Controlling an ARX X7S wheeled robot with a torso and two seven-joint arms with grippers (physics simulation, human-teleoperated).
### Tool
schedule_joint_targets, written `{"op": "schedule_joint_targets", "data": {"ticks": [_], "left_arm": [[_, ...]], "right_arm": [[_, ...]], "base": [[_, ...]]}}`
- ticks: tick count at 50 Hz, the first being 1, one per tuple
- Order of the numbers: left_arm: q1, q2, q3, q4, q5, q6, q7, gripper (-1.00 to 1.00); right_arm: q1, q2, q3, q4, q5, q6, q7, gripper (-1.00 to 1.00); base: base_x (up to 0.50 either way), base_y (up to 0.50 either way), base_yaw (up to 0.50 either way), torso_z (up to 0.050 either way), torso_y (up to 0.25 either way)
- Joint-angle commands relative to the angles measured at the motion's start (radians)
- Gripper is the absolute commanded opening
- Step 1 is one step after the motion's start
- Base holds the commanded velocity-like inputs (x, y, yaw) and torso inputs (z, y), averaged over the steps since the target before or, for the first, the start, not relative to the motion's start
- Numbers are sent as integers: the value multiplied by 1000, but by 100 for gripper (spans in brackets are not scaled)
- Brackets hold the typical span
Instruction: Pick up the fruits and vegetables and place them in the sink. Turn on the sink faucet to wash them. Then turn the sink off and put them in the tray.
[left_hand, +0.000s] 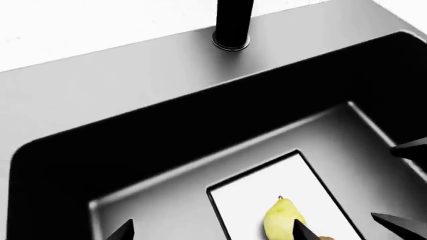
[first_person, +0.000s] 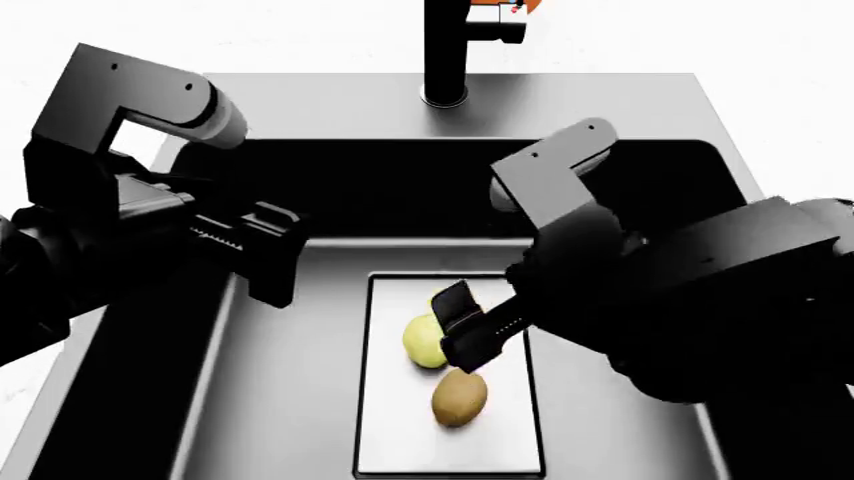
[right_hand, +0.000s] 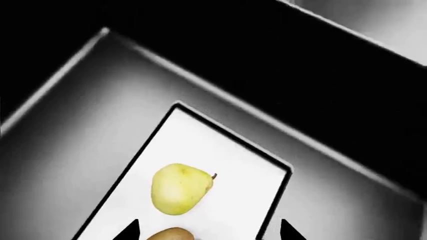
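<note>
Hovering over the sink's (first_person: 267, 120) left side, the left gripper (first_person: 267, 262) has its jaws apart, empty. Pear (first_person: 424, 342) and brown fruit (first_person: 459, 397) lie touching on the drain plate (first_person: 387, 440). Above them, the right gripper (first_person: 470, 325) is spread, holding nothing.

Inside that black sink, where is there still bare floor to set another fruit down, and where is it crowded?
The sink floor is bare grey on both sides of the pale drain plate, most visibly between the plate and the wall under the left hand. The plate's middle is crowded: the pear and the brown fruit lie there, with the right hand directly above the pear.
</note>
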Motion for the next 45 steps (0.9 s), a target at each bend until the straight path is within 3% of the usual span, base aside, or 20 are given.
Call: {"op": "schedule_joint_targets", "data": {"ticks": [1,19,45], "left_arm": [[-9,-10,-17,0,3,32,-25,100],[-18,3,-11,-31,24,26,-12,100],[-33,18,-9,-58,47,23,6,100]], "right_arm": [[129,60,64,74,-9,33,-26,100],[203,17,100,277,-195,28,-176,100],[241,-183,84,682,-337,-4,-310,100]], "base": [[0,0,0,0,0],[0,0,0,0,0],[0,0,0,0,0]]}}
